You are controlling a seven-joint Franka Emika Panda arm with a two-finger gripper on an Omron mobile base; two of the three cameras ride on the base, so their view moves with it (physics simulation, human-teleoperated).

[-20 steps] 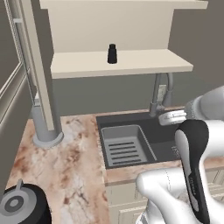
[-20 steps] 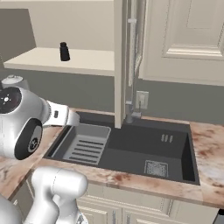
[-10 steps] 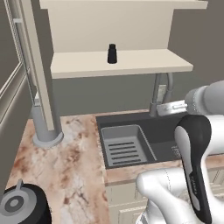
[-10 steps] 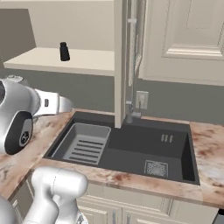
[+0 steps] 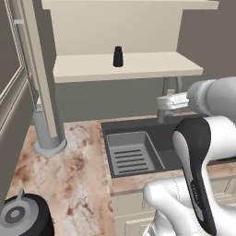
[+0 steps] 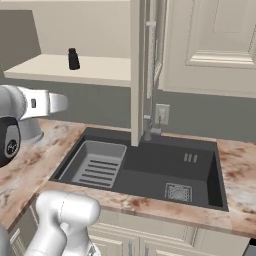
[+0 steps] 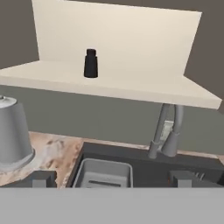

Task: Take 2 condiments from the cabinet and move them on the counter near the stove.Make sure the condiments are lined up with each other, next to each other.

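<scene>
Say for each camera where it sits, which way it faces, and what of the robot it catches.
Left base view: behind the arm's left, facing the black shaker on the cabinet shelf; white arm lower right.
Right base view: behind the arm's right, facing the sink; arm lower left.
Hand view: on the hand, facing the shelf; open end effector at the bottom.
Shared: shaker, shelf, sink.

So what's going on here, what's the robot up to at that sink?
The arm is raised over the dark sink with its gripper open and empty, facing the cabinet shelf. A black shaker bottle stands upright on that shelf, untouched. Nothing has been moved to the counter yet; a grey pot sits there left of the sink.
</scene>
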